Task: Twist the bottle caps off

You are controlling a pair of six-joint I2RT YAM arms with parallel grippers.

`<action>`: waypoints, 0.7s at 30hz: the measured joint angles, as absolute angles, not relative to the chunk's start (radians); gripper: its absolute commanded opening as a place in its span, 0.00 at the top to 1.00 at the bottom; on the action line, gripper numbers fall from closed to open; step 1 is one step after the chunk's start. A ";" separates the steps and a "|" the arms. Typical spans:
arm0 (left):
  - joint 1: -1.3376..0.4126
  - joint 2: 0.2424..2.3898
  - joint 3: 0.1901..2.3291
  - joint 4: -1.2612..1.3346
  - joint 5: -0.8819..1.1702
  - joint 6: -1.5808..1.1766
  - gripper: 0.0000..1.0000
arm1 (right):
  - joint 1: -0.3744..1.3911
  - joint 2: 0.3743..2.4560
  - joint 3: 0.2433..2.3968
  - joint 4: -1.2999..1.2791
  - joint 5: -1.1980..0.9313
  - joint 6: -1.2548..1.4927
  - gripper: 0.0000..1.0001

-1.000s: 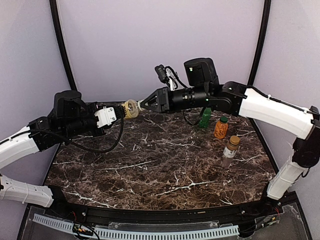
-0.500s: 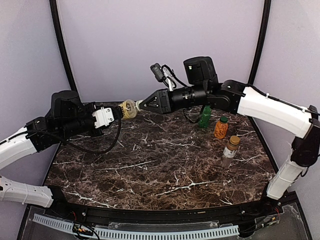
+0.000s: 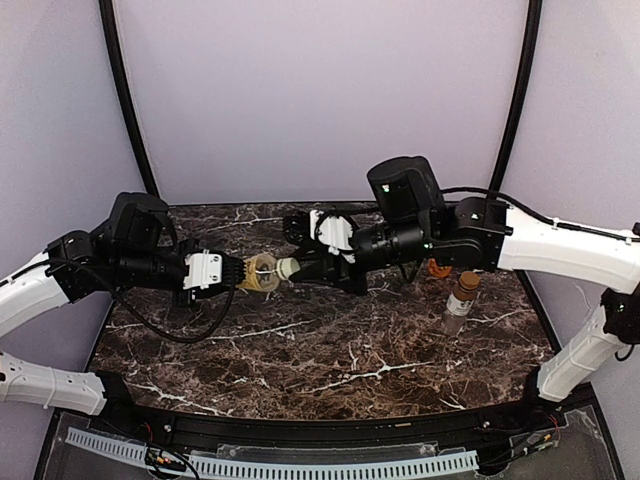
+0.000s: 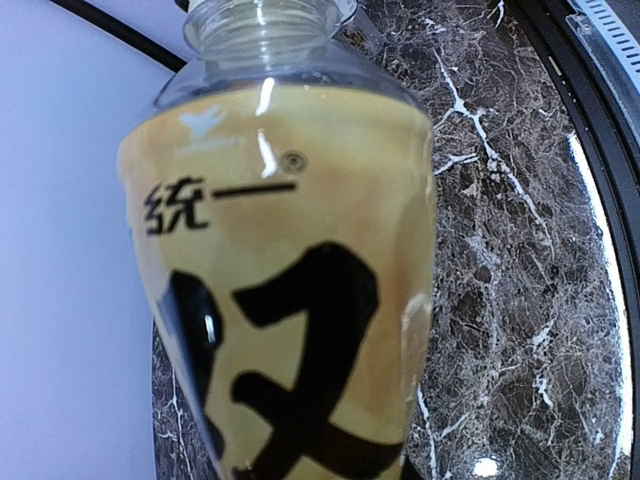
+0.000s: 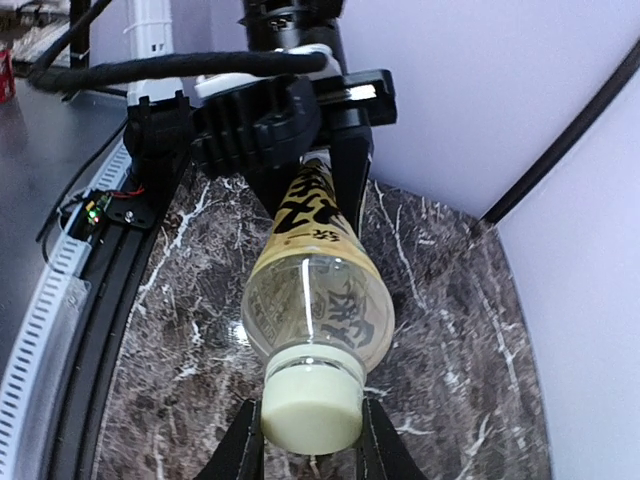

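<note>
My left end effector [image 3: 236, 272] is clamped around the lower body of the clear bottle of yellow drink [image 3: 262, 271]. It holds the bottle level in the air above the dark marble desk [image 3: 300, 350], with the neck pointing toward my right arm. My right end effector [image 5: 310, 445] is closed narrow on the bottle's cream cap [image 5: 310, 405], one finger pressed against each side. The cap sits on the neck. On the desk's right side, the slim clear bottle [image 3: 459, 303] with a brown cap stands upright. Just beyond it, the orange bottle [image 3: 437, 267] peeks out from behind my right arm.
</note>
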State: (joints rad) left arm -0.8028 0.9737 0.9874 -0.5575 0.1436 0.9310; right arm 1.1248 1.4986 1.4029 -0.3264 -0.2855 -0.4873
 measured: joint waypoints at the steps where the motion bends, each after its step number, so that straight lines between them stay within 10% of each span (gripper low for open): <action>1: -0.805 0.974 0.987 -0.557 0.151 0.934 0.75 | 1.130 1.487 1.387 -0.316 -0.279 -0.533 1.00; 21: -0.815 0.976 0.984 -0.558 0.202 0.956 0.76 | 1.172 1.428 1.299 -0.252 -0.217 -0.926 1.00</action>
